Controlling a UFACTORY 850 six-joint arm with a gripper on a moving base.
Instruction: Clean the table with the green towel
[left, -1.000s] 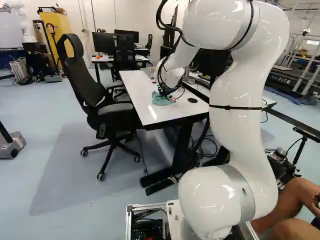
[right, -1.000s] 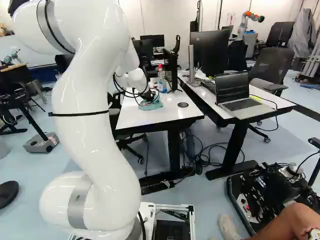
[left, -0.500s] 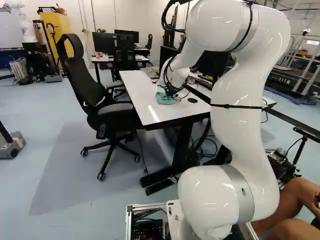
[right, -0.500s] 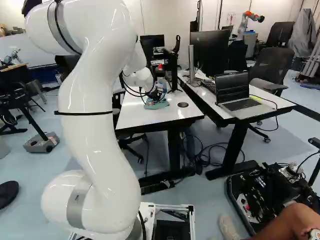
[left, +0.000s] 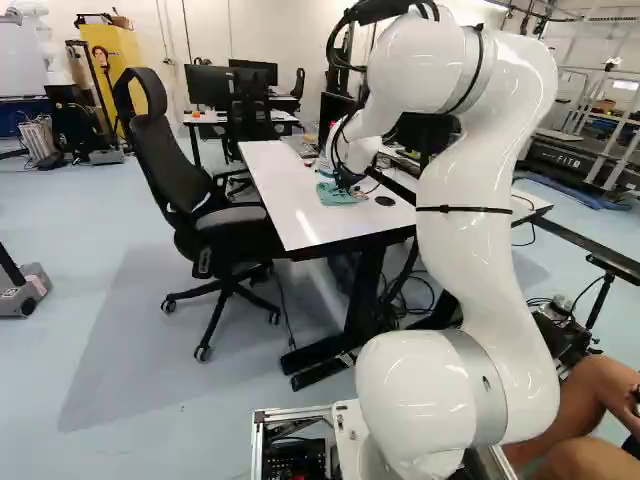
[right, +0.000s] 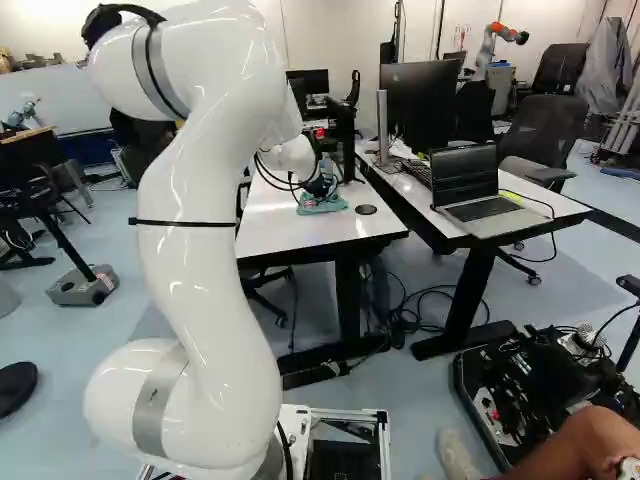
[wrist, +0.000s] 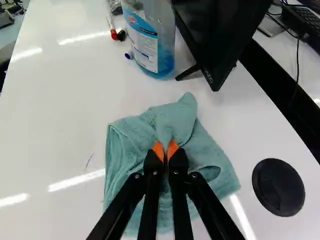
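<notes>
End effector (right: 323, 192) pinching green towel (wrist: 127, 145), labelled bottle (wrist: 146, 42)

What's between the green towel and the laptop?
Right base view: beside the towel, a round black cover on the white table, then a dark strip before the laptop's table.

White wall (left: 290, 40): plain, brightly lit, behind the far desk.
Floor (left: 90, 240): smooth, pale blue-grey.
Light: bright.
Office chair (left: 165, 150): black, high-backed, with headrest and casters, left of the middle in the left base view.
Far desk (left: 205, 118): white top, dark monitors (left: 208, 87) on it.
Yellow panel (left: 113, 75): upright, far left of the left base view.
Laptop desk (right: 565, 212): white top, dark legs, open laptop (right: 480, 210).
Second chair (right: 548, 130): dark, beyond the laptop desk.
</notes>
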